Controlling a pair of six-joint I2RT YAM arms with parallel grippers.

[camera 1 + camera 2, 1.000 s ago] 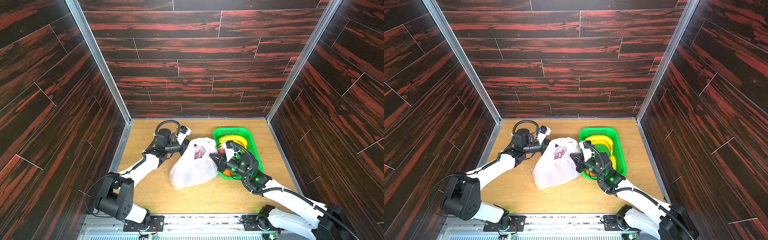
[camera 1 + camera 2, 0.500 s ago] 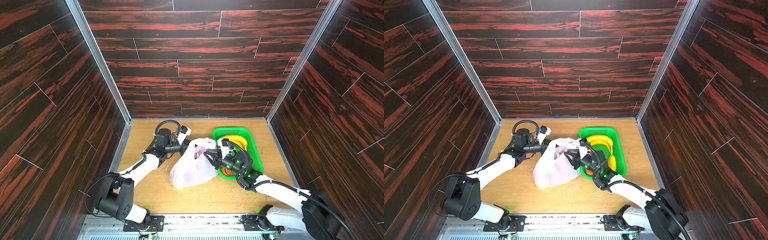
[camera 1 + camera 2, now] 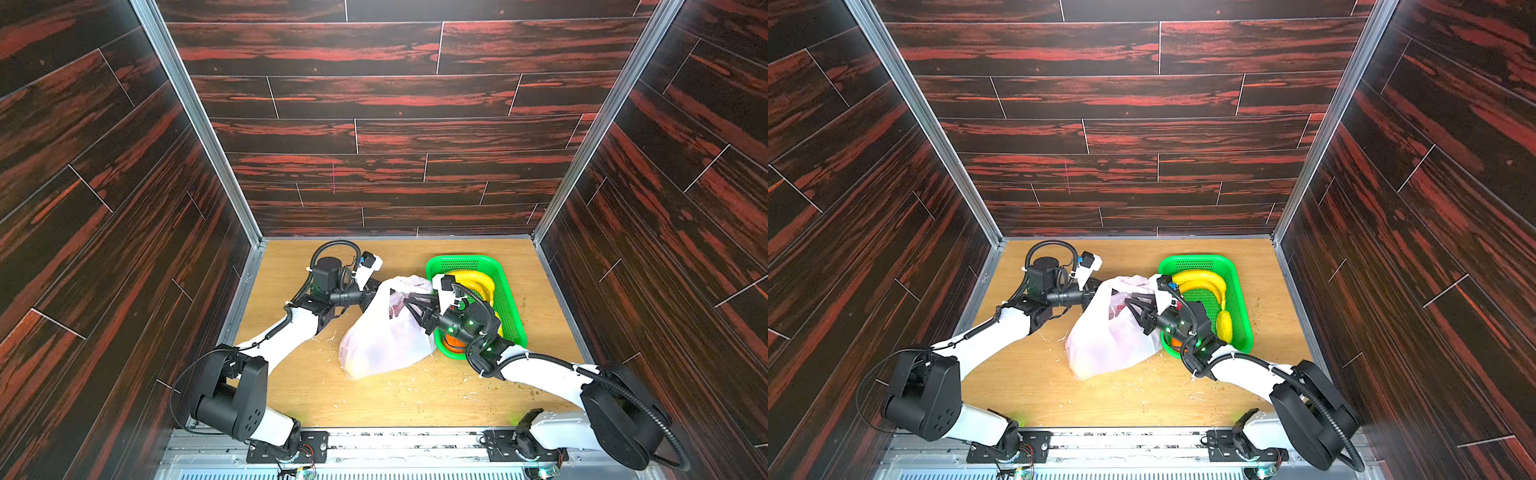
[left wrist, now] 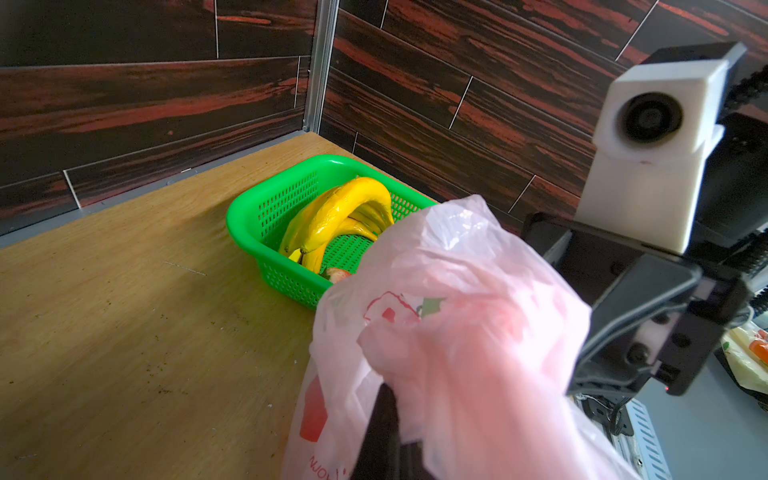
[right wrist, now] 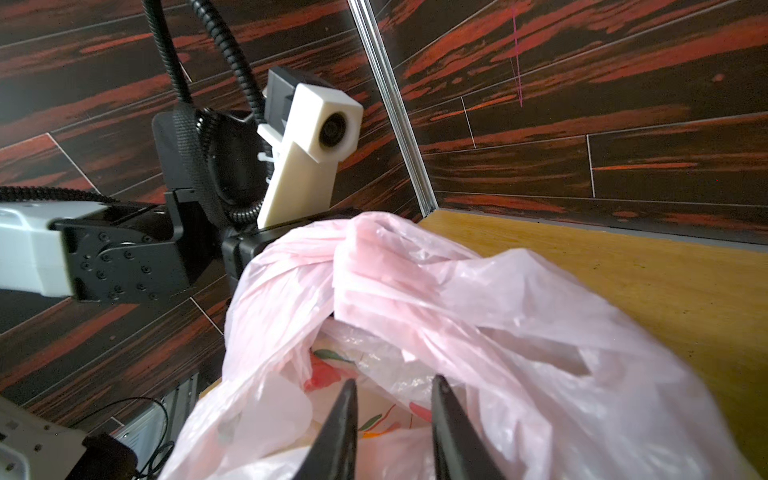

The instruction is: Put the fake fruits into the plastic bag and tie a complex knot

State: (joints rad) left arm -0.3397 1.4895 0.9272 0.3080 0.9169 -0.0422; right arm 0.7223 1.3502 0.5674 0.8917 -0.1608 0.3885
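**Plastic bag:** The plastic bag (image 3: 386, 338) sits mid-floor on the wooden table (image 3: 374, 405). In both top views its right side touches the green basket (image 3: 510, 303).

**Condition:** The film is thin, translucent and whitish-pink, heavily creased, with red prints. The lower body bulges and the mouth gapes upward. A dark reddish item shows inside through the mouth; its kind cannot be determined.

**Left gripper:** The left gripper (image 3: 371, 297) is clamped on the bag's upper edge and holds that side raised. In the left wrist view, film drapes over it.

**Right gripper:** The right gripper (image 5: 392, 386) points into the mouth with its jaws narrowly parted and nothing between them.

**Fruit outside the bag:** The banana bunch (image 3: 1200, 281) and an orange-coloured fruit (image 3: 1224, 326) lie in the basket.
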